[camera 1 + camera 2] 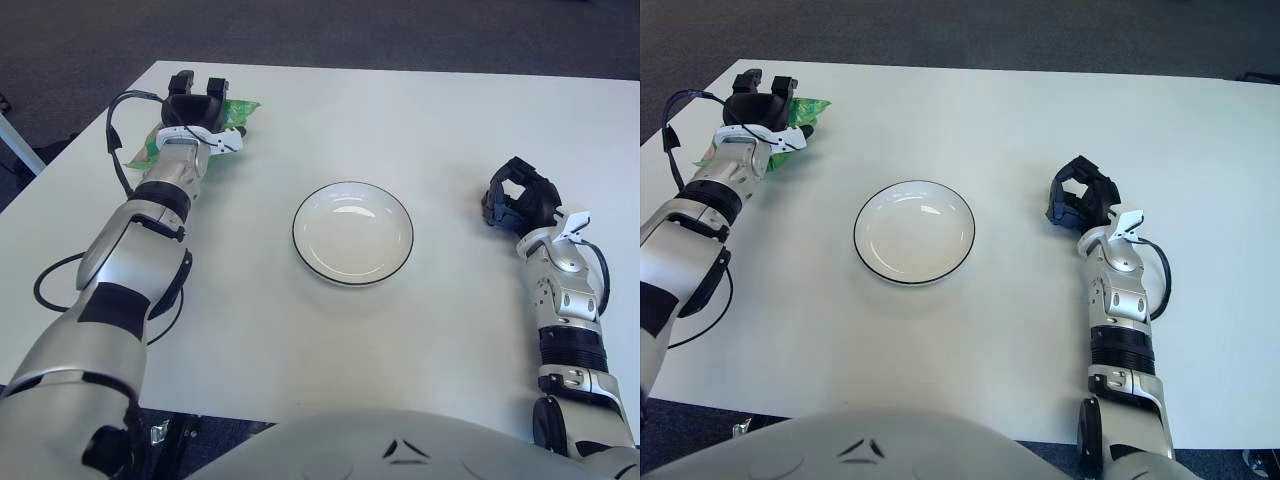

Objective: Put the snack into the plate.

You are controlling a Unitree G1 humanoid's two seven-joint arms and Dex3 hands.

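A green snack packet (pixel 240 108) lies at the far left corner of the white table (pixel 430 120). My left hand (pixel 196 98) is down over the packet and covers most of it. Its fingers are spread past the packet's far edge, and green shows on both sides of the wrist. An empty white plate with a dark rim (pixel 352 232) sits at the table's middle, well to the right of the packet and nearer to me. My right hand (pixel 517 196) shows to the right of the plate, fingers curled and holding nothing.
The table's left edge runs diagonally just beyond the left forearm, with dark floor past it. A black cable (pixel 118 110) loops by the left wrist. Bare tabletop lies between the packet and the plate.
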